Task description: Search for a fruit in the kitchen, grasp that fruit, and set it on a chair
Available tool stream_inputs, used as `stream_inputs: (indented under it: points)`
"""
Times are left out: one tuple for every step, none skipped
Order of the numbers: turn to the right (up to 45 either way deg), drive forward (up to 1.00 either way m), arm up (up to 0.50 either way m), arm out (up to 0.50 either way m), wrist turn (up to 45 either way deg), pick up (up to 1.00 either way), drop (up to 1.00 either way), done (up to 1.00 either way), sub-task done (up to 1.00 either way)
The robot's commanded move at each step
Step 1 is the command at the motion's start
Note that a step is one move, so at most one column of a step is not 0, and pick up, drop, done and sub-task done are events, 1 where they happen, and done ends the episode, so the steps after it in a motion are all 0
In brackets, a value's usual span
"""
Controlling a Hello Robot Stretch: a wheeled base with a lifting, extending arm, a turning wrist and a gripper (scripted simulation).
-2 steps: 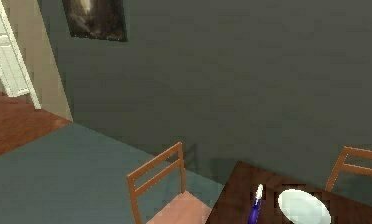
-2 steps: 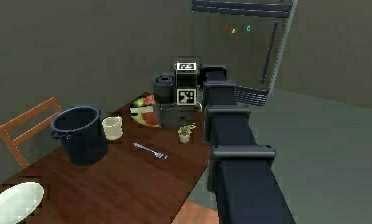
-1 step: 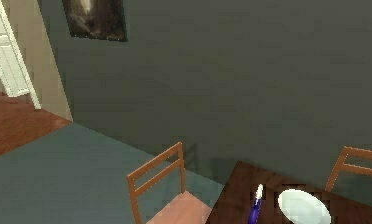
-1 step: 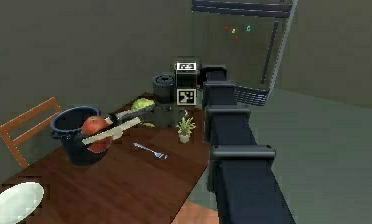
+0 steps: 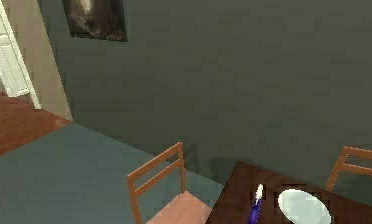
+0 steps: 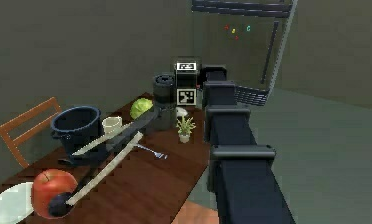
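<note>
While the red apple (image 6: 52,188) is sitting at the arm side view's lower left on the table (image 6: 164,182), the gripper (image 6: 164,92) is reaching down from upper middle with its fingertips at the apple, and I cannot tell whether it is holding anything. The approach-to-grasp step seems to be underway, and it is calling for closing the gripper on the apple.

- Here's the brown slat-backed wooden chair (image 5: 159,188), just left of the dark wooden table (image 5: 232,192); a second wooden chair (image 5: 354,165) stands at its far side.
- On top: slim blue stick (image 5: 256,205), with the round white plate (image 5: 304,207) right beside it.
- Arm side view: round red apple (image 6: 54,190) against that plate (on it or beside, can't call), dark round pot (image 6: 76,125) behind, small white cup (image 6: 112,126) right of it.
</note>
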Motion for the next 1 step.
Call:
stream_inputs:
  points:
    - [0.0, 0.00, 0.00, 0.00, -18.0, 0.00, 0.00, 0.00, 0.00]
